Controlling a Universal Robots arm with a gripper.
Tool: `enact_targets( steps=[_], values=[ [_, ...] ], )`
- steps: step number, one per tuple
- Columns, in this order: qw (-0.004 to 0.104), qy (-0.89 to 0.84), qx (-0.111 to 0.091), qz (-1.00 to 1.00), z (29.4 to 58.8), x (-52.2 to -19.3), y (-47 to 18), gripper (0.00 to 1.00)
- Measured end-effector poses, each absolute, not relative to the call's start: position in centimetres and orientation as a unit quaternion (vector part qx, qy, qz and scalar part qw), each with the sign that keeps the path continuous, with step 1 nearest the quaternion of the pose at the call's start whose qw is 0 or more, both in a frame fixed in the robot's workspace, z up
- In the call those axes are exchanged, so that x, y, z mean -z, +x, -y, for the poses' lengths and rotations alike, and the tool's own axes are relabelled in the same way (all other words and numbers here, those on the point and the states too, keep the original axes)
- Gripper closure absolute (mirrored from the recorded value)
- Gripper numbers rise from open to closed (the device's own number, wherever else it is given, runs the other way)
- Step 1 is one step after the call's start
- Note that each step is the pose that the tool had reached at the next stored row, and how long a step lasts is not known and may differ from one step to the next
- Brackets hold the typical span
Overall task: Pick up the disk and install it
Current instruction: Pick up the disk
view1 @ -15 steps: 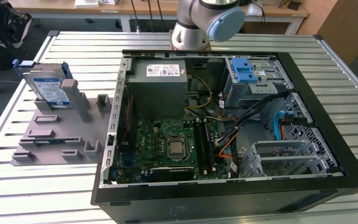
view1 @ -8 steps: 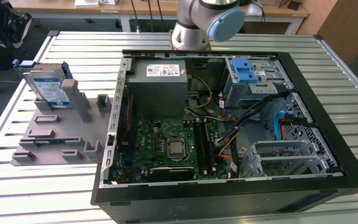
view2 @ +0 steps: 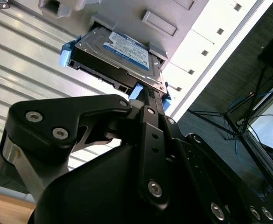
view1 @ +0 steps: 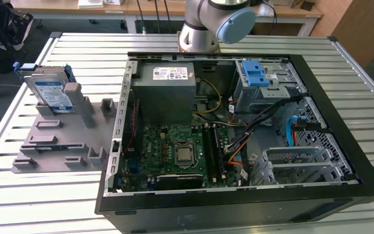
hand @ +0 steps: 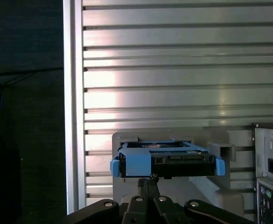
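The disk stands in its grey holder, at 9 o'clock from the computer in the exterior view. The gripper, pinched narrow and empty, points straight at its blue end.

Disk, blue-and-white label face showing, seated in a grey holder on the slatted metal table. Blue end tabs project at both corners of its connector edge. Black gripper points at that edge, close beside one tab; contact not discernible. Beyond the table edge: dark floor, cables.
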State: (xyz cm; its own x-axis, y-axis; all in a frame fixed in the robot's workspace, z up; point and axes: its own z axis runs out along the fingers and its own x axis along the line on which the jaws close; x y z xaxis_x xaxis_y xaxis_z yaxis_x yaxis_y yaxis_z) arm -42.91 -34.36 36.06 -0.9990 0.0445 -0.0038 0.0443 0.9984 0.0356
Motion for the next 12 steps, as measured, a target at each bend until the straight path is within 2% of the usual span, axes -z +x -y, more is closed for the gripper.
enact_targets(
  steps=[12],
  values=[
    [0.002, 0.017, -0.018, -1.000, 34.36, -36.07, -42.92, 0.89]
  ],
)
